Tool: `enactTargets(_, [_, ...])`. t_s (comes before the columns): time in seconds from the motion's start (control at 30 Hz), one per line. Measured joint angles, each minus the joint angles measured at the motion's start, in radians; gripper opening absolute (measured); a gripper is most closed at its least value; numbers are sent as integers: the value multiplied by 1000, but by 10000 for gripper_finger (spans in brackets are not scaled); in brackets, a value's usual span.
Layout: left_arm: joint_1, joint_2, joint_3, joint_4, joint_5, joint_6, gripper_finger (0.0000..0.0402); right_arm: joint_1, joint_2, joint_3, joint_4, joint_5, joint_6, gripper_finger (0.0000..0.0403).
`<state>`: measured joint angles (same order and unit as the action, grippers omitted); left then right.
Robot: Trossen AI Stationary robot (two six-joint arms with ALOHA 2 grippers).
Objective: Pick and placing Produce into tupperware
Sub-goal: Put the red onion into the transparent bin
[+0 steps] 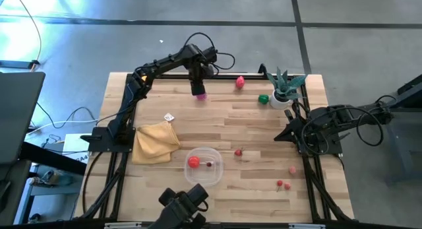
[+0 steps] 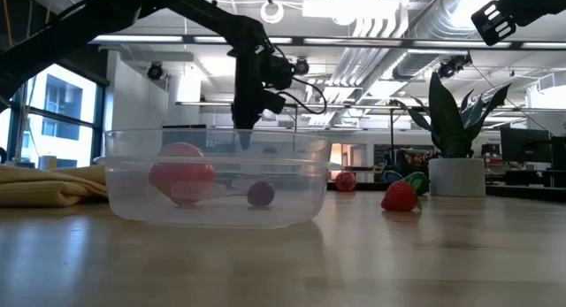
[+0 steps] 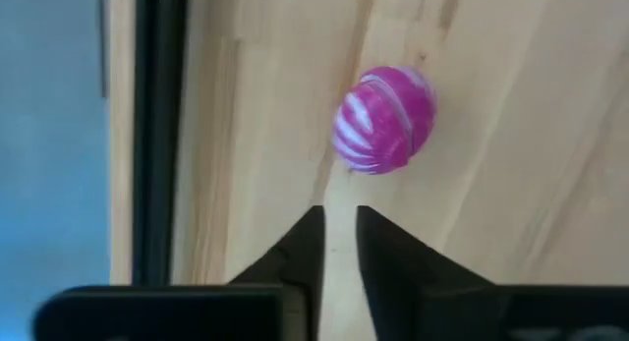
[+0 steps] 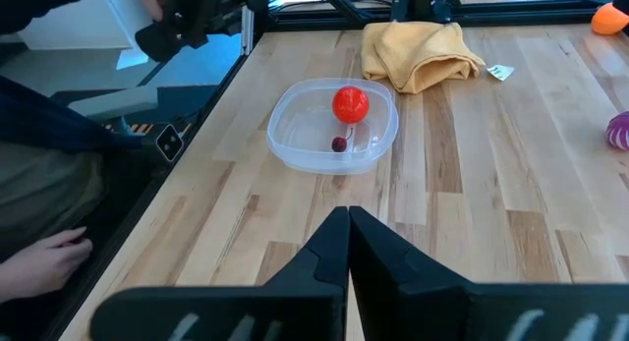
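A magenta, white-striped piece of produce [image 3: 383, 120] lies on the wood near the table's far edge [image 1: 199, 94]. My left gripper [image 3: 340, 215] hangs just above it, pointing down, open by a narrow gap, with nothing between the fingers. The clear tupperware [image 1: 212, 154] stands near the front middle. It holds a red round fruit [image 1: 193, 162] and a small dark purple piece [image 1: 210, 164]. My right gripper [image 4: 347, 213] is shut and empty, held above the table's right side.
Loose produce lies on the table: a red-pink piece [image 1: 240, 82], a green one [image 1: 264, 98], a small red one [image 1: 238, 152], a pink one [image 1: 292, 169] and red ones [image 1: 282, 185]. A potted plant [image 1: 285, 87] stands far right. A yellow cloth [image 1: 155, 142] lies left of the tupperware.
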<state>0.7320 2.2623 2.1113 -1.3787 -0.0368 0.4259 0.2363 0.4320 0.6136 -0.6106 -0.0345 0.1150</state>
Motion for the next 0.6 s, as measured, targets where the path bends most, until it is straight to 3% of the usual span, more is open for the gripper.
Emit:
enactTargets(0.33, [-13,0,0,-2,1,134,195,0,0,0,0,0,0,0])
enactTargets(0.6, [-41,16,-2,51,23,280,261,0,0,0,0,0,-2,0])
